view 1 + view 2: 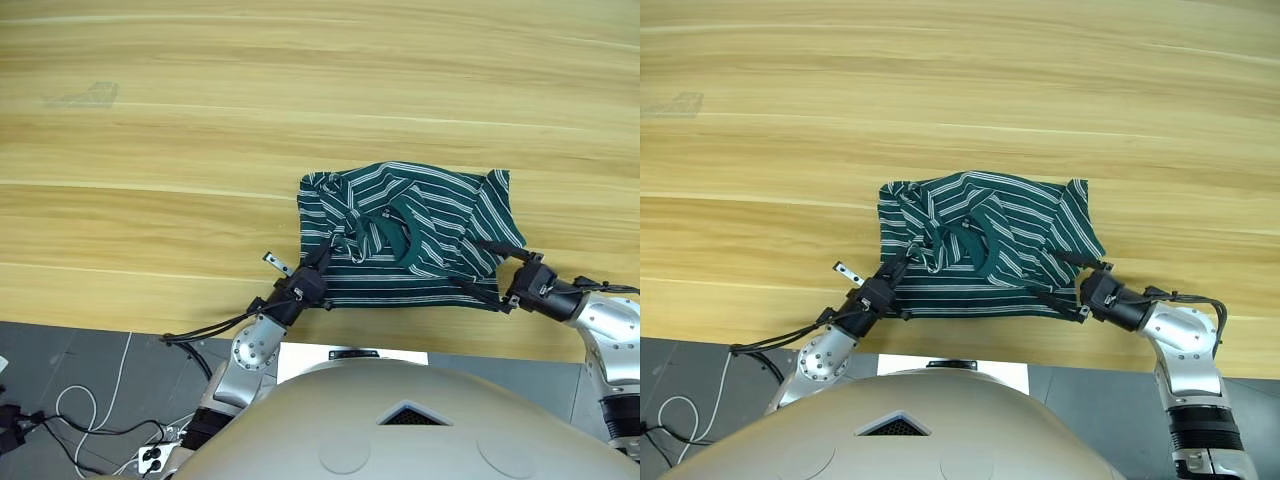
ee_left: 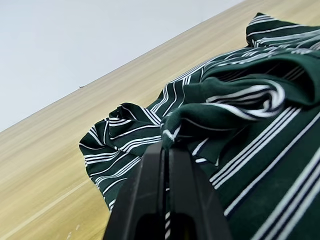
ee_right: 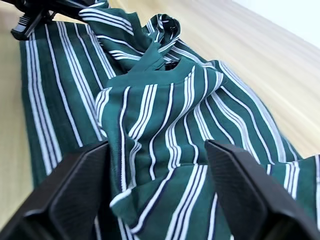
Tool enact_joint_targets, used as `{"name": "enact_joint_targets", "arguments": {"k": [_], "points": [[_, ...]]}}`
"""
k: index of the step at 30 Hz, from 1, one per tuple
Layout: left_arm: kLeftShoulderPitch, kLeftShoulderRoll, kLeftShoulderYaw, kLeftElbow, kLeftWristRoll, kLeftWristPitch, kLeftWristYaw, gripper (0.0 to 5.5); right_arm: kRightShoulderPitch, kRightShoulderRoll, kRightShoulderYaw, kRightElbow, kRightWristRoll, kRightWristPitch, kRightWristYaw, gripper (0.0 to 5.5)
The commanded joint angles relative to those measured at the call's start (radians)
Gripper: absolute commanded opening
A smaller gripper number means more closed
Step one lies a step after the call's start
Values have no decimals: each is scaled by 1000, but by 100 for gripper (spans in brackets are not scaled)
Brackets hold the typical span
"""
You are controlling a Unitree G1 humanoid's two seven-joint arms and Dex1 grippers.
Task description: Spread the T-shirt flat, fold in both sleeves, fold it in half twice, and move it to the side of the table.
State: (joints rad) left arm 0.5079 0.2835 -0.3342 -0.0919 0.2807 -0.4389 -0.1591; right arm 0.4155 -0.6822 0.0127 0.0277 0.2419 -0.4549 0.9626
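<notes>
The worktop point(image 1: 200, 120) is pale wood-grain board with long seams running from side to side. A faint grey smudge point(image 1: 80, 95) sits far out toward its left side. Below the near edge lies a grey floor point(image 1: 60, 370). In the left wrist view a plain pale surface point(image 2: 75, 40) rises beyond the worktop's far edge.

On the floor by the near edge, loose cables point(image 1: 90, 425) trail toward a white power strip point(image 1: 152, 458).

The T-shirt point(image 1: 410, 235), dark green with white stripes, lies bunched close to the near edge, right of the middle of the stretch in view. Its neck opening point(image 1: 385, 235) faces up among rumpled folds.

The left claw point(image 1: 327, 252) comes in over the near edge at the shirt's near left part, its fingers pressed together and clamped on a raised fold of cloth. The right claw point(image 1: 488, 268) is at the shirt's near right corner with its fingers point(image 3: 75, 195) spread wide apart and cloth lying between them.

The sleeves cannot be told apart in the crumpled cloth. The worktop's far and side edges are cut off in the head views. Whether the right claw's fingers touch the cloth cannot be told.
</notes>
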Motion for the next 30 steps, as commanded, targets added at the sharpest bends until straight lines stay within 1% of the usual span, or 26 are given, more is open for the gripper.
{"name": "enact_joint_targets", "arguments": {"k": [1,8,9,11,12,18,23,26,30], "points": [[2,-2,-7,1,15,4,5,0,-9,-6,-3,-1,-21,10,-8,341],[1,-4,-4,-1,16,3,9,0,-24,17,16,23,-57,-1,-31,341],[1,-3,-3,-3,16,4,8,0,-22,16,17,24,-62,-2,-34,325],[3,-2,-1,-11,16,4,8,0,-17,13,22,27,-73,-2,-38,277],[4,-1,-1,-16,16,5,7,0,-15,12,24,28,-77,-2,-39,268],[10,3,2,-37,16,11,4,0,-4,10,27,24,-81,-1,-46,165],[10,3,6,-34,15,11,6,0,-4,10,26,23,-70,-4,-44,56],[7,4,8,-22,12,7,5,0,-6,15,23,28,-62,-9,-44,4],[-5,3,13,0,5,4,4,0,-12,20,18,30,-53,-17,-46,1]]}}
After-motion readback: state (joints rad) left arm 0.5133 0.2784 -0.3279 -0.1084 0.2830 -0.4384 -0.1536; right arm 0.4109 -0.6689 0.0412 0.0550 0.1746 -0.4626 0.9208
